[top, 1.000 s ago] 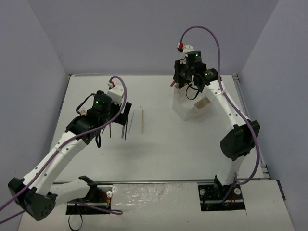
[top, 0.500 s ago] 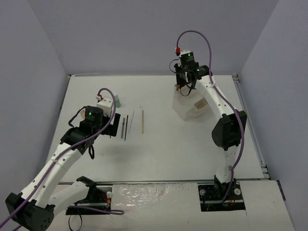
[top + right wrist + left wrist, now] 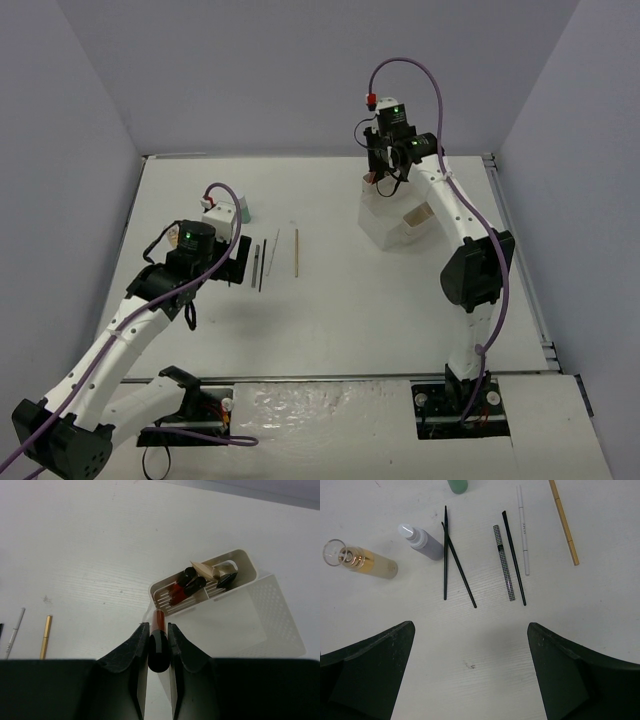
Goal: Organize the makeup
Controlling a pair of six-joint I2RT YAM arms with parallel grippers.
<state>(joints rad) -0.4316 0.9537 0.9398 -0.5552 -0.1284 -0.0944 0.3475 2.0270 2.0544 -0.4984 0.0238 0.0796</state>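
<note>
My left gripper (image 3: 471, 627) is open and hovers over bare table just short of a row of makeup. The row holds an amber bottle (image 3: 362, 563), a grey bottle (image 3: 422, 541), two crossed thin black brushes (image 3: 446, 555), a checked pencil (image 3: 502, 562), a black brush (image 3: 514, 557), a white pencil (image 3: 523, 530) and a tan pencil (image 3: 564, 522). A green-capped bottle (image 3: 457, 485) shows at the top edge. My right gripper (image 3: 158, 626) is shut on a red-and-black stick (image 3: 158, 645), held above the white box (image 3: 240, 620). The box's slotted compartment (image 3: 192, 590) holds several red and black pieces.
In the top view the white box (image 3: 400, 228) stands at the back right, and the tan pencil (image 3: 296, 250) lies in the middle. Grey walls close in the table on three sides. The right arm's purple cable (image 3: 420, 75) loops above the box.
My left arm has drawn back towards the near left, uncovering the green-capped bottle but covering most of the thin black brushes. My right gripper has shifted slightly back over the box, still holding the stick.
</note>
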